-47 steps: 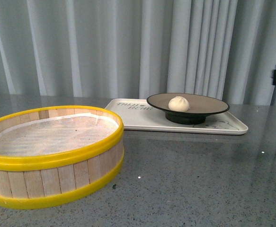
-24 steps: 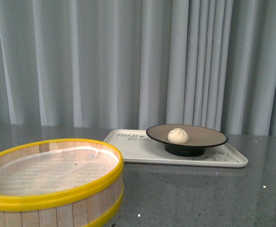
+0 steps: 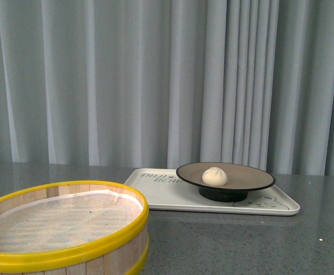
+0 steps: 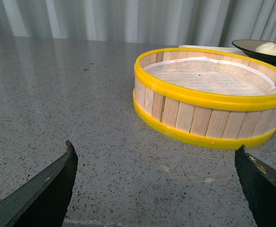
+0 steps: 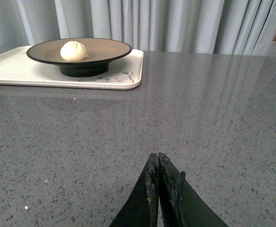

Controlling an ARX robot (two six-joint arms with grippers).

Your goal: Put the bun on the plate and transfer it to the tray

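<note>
On the far right of the grey speckled surface (image 3: pixel 241 240):
Tray (image 3: pixel 155 192): cream-white, flat on the surface, dark lettering at its left end.
Plate (image 3: pixel 247 175): tan inside, black rim and foot, standing on the right half of the tray.
Bun (image 3: pixel 215 176): pale, pleated, resting on the plate, a little left of its middle.

At near left:
Steamer basket (image 3: pixel 86 243): wooden slats, yellow rims, white liner inside; apart from the tray, nearer than it.

Behind everything:
Curtain (image 3: pixel 126 80): grey, pleated, hanging along the far edge.

From the wrists:
Left pincer (image 4: pixel 159 182): two dark tips spread wide apart, nothing between them, low over bare surface, just short of the steamer basket; plate and bun visible past the basket.
Right pincer (image 5: pixel 158 182): dark tips pressed together, nothing between them, low over bare surface, well apart from the tray; tray, plate and bun seen beyond it.
Front view: neither arm visible.
</note>
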